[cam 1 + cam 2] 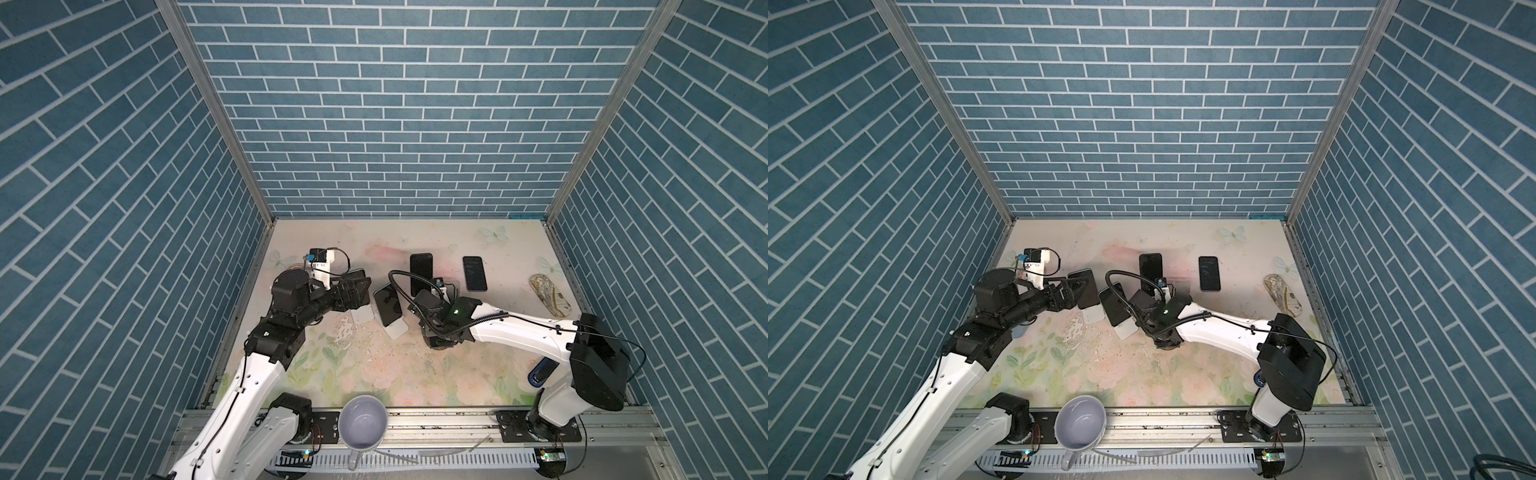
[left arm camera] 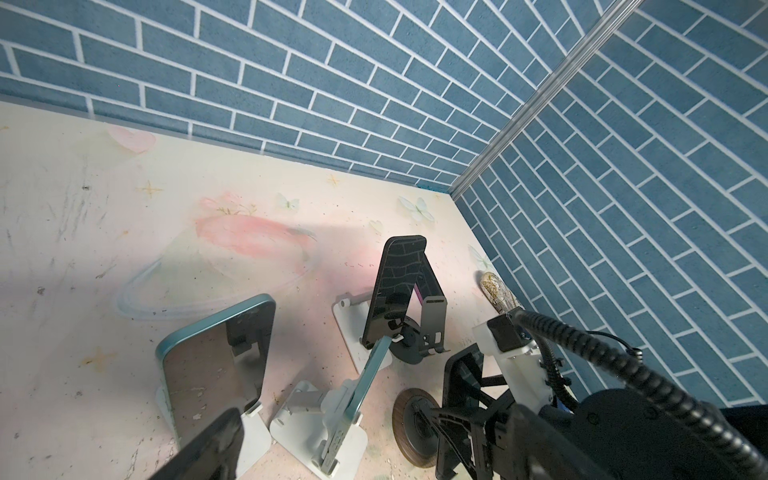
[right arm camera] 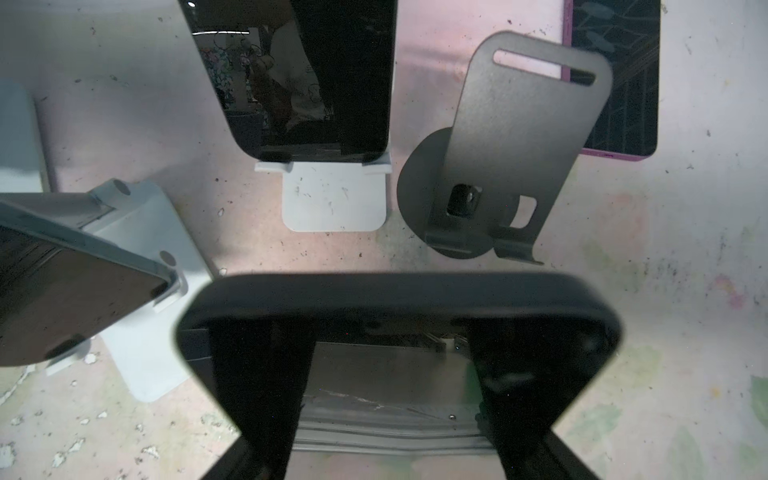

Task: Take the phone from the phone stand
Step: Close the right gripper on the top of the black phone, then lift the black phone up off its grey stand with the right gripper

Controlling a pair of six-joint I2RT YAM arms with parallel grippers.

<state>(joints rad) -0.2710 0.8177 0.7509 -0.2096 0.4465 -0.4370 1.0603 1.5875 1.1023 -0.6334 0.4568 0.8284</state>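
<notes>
Right claw (image 3: 390, 332) is clamped on the black phone (image 3: 399, 295) at mid-table, just over its round stand (image 2: 409, 419). Left claw (image 1: 1077, 293) hangs spread wide beside the teal phone (image 2: 216, 361), further left.

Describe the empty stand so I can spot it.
On the floral table, look near the middle, between the propped black phone and the pink-edged phone lying flat. The stand there is grey metal on a round base with a bare rest; its white neighbours all hold phones.
</notes>
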